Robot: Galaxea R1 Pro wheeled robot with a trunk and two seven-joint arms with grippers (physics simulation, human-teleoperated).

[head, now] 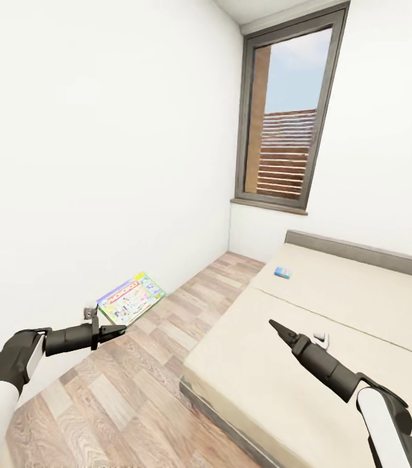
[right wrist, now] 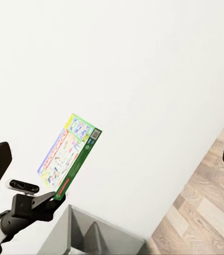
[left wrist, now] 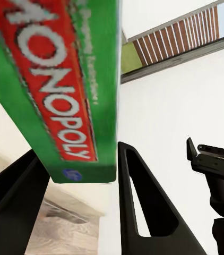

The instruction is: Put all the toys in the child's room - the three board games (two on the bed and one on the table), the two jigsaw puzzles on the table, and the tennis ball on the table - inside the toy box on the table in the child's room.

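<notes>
**Over the plank floor, a board game in the left claw**

Beside the white wall, the left gripper point(head: 116, 330) pinches one edge of the large pale-green board game point(head: 132, 298), which hangs clear above the wood-plank floor point(head: 141, 390). From the left wrist, the box's red title band point(left wrist: 53, 79) runs between the two dark fingers point(left wrist: 144, 212), which are pressed against its sides.

Over the near half of the bed point(head: 336, 338), the right gripper point(head: 277, 326) points forward with its fingers spread wide open, holding nothing and touching nothing.

Farther up the bed, near the grey headboard point(head: 355, 247), lies the small blue board game point(head: 283, 272), flat on the beige mattress. A tall dark-framed window point(head: 290, 110) stands in the corner behind.
</notes>
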